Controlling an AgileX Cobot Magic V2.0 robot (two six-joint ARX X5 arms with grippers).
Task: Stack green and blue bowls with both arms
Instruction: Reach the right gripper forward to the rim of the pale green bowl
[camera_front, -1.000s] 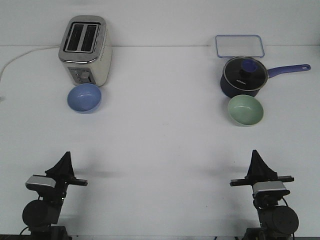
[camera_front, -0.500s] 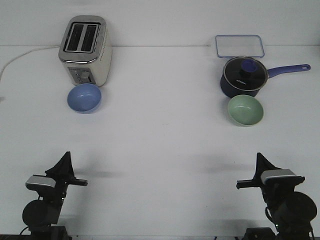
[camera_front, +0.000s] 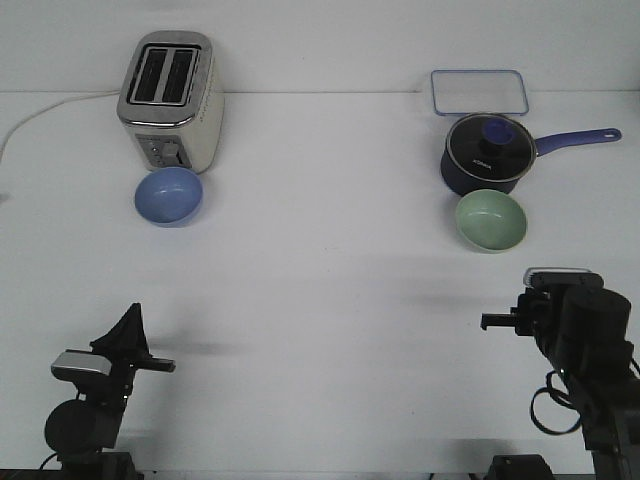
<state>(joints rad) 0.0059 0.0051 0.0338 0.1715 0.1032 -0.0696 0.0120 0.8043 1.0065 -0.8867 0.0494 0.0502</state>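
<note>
The periwinkle blue bowl (camera_front: 169, 196) sits upright at the far left, just in front of the toaster. The mint green bowl (camera_front: 491, 220) sits upright at the far right, just in front of the saucepan. Both bowls are empty. My left gripper (camera_front: 131, 318) rests low at the near left, its pointed black fingers together and holding nothing, far from the blue bowl. My right arm's wrist (camera_front: 562, 305) is raised at the near right, a short way in front of the green bowl. Its fingers are hidden behind the wrist block.
A silver two-slot toaster (camera_front: 170, 100) with a white cord (camera_front: 40, 112) stands at the back left. A dark blue saucepan (camera_front: 484, 155) with a glass lid and a long handle stands at the back right. A clear blue-rimmed container (camera_front: 480, 92) lies behind it.
My right arm has risen from its low rest pose and moved forward and to the right, towards the green bowl. The left arm and both bowls have not moved.
</note>
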